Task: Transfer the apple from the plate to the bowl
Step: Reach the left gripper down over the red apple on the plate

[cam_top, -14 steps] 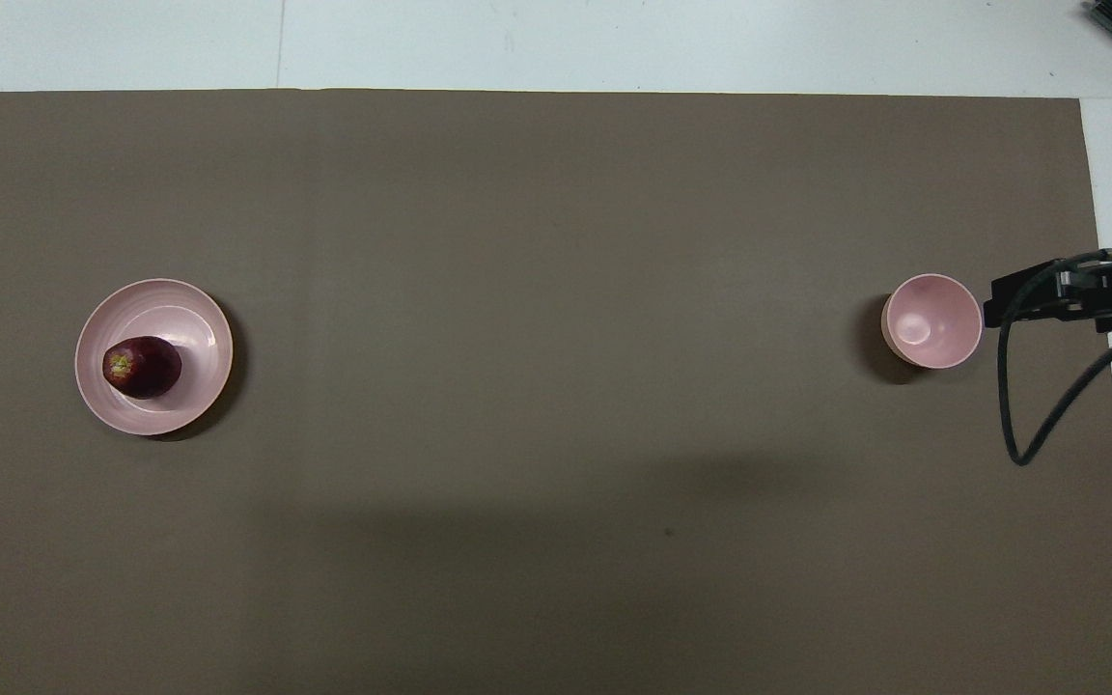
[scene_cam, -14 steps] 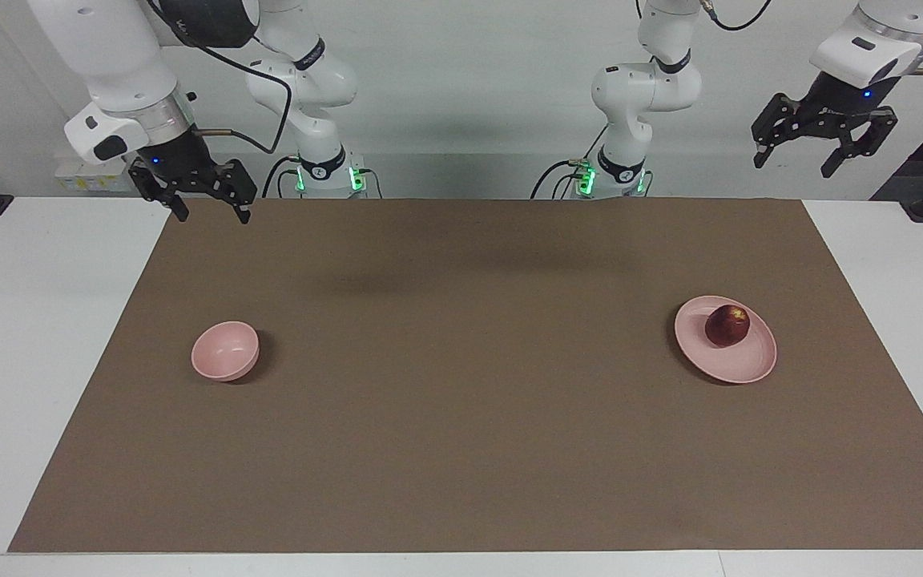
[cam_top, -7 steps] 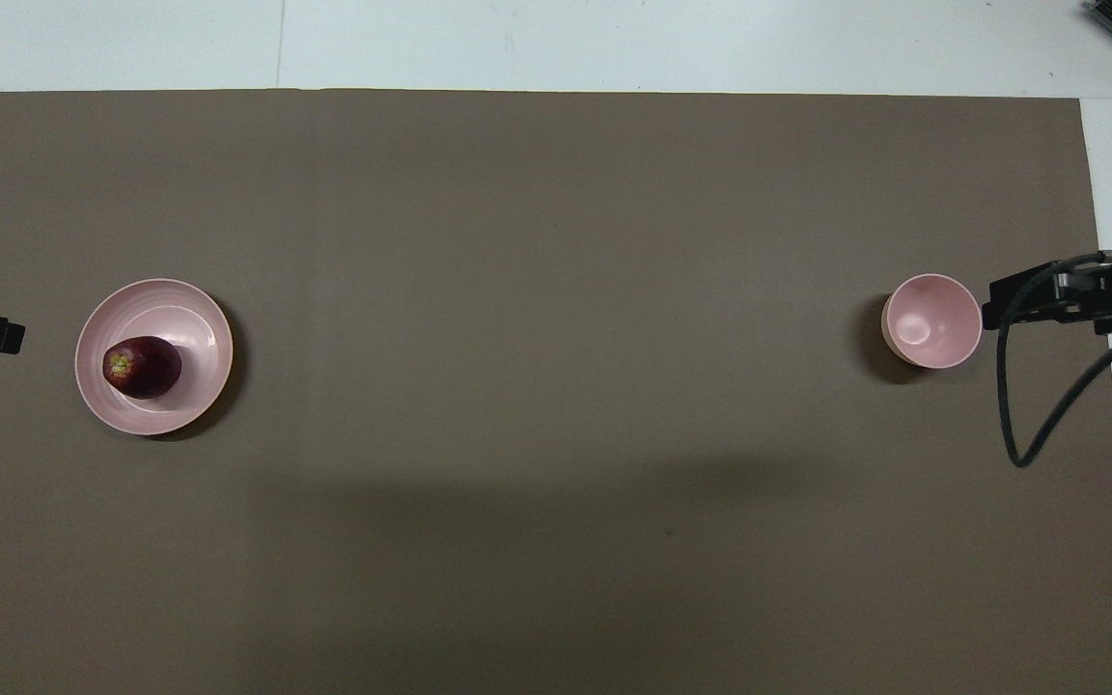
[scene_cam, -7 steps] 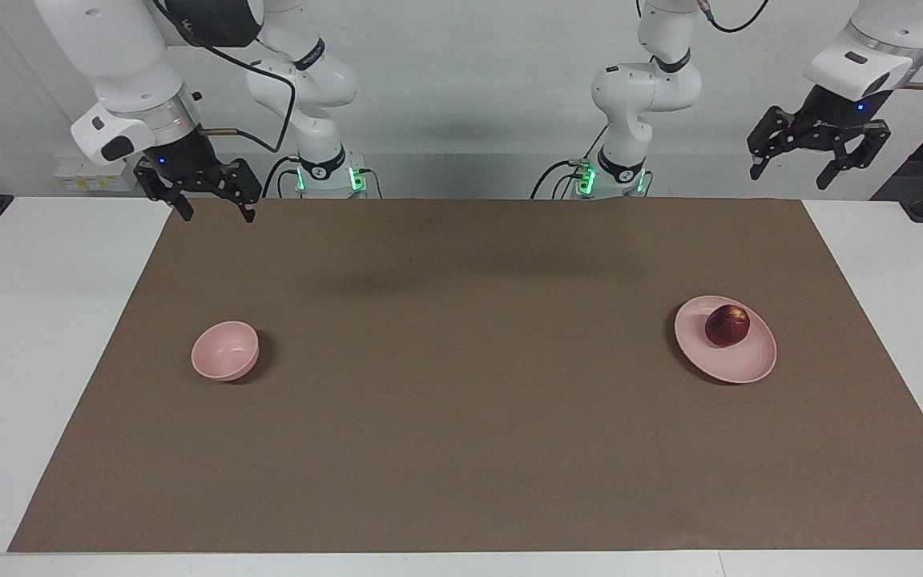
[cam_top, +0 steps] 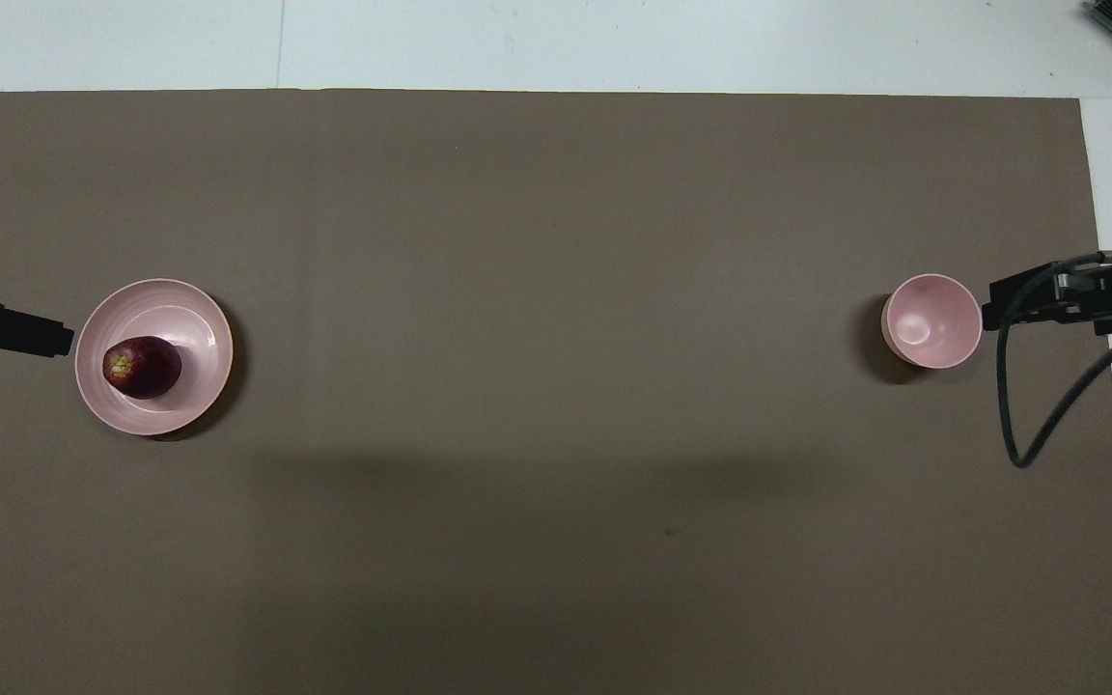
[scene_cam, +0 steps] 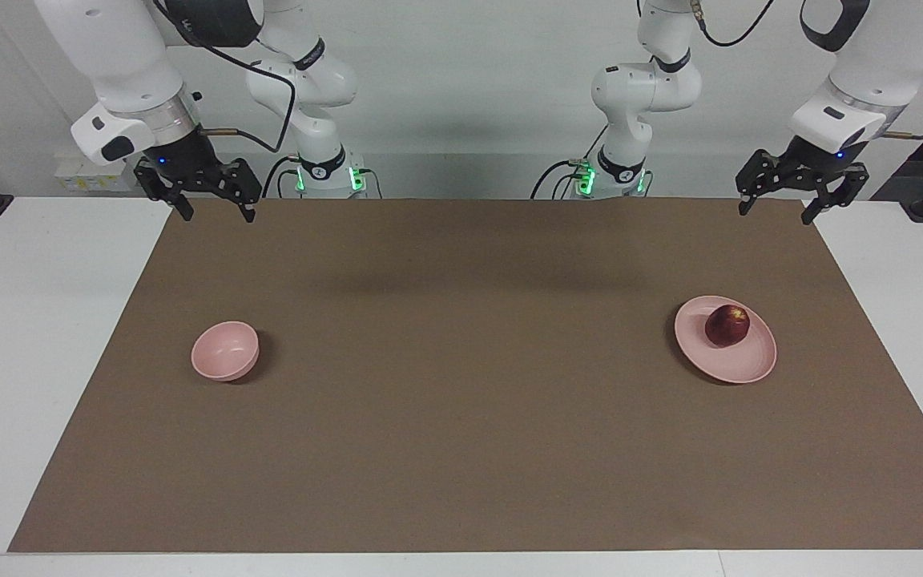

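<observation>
Lowered since before, left claw (scene_cam: 778, 204) hangs wide open, empty.

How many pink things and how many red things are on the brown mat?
Pink: 2, the plate and the bowl
Red: 1, the apple on the plate
Total: 3

We face the robots from high across the desk (scene_cam: 461, 401); overhead, we look steeply down; both views share its brown mat (cam_top: 556, 386).
</observation>
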Tool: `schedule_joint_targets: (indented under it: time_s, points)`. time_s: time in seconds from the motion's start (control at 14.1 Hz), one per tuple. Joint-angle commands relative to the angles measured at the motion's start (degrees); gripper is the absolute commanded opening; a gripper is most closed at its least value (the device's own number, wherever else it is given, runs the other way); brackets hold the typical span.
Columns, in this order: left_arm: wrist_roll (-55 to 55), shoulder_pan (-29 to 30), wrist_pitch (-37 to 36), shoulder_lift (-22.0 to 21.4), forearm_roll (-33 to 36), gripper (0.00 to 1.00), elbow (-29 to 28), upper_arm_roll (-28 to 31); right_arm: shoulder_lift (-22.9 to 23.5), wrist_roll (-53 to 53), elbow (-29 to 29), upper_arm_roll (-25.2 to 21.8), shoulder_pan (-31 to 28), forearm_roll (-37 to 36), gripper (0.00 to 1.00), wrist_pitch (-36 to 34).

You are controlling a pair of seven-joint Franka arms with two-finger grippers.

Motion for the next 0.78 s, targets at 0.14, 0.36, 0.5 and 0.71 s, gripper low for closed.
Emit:
schedule_joint_targets:
  time_s: [0.14,0.36,0.5,0.71]
  points:
    - [4.1,0.2,9.0,-2.1,-0.9,1.0,-9.7,2.4,0.2,-1.6,0.6,0.3,-0.5,0.6,1.0,-1.3]
    - [4.2,0.2,13.8,-2.0,-1.0,1.0,-14.2,3.9,0.1,-1.6,0.5,0.3,-0.5,0.6,1.0,-1.4]
    - [4.3,0.5,19.0,-1.7,-1.0,1.0,-17.8,4.2,0.0,-1.6,0.5,0.3,-0.5,0.6,1.0,-1.3]
    - [4.2,0.8,27.9,-1.2,-1.0,1.0,-23.2,4.3,0.0,-1.5,0.5,0.3,-0.5,0.6,1.0,-1.3]
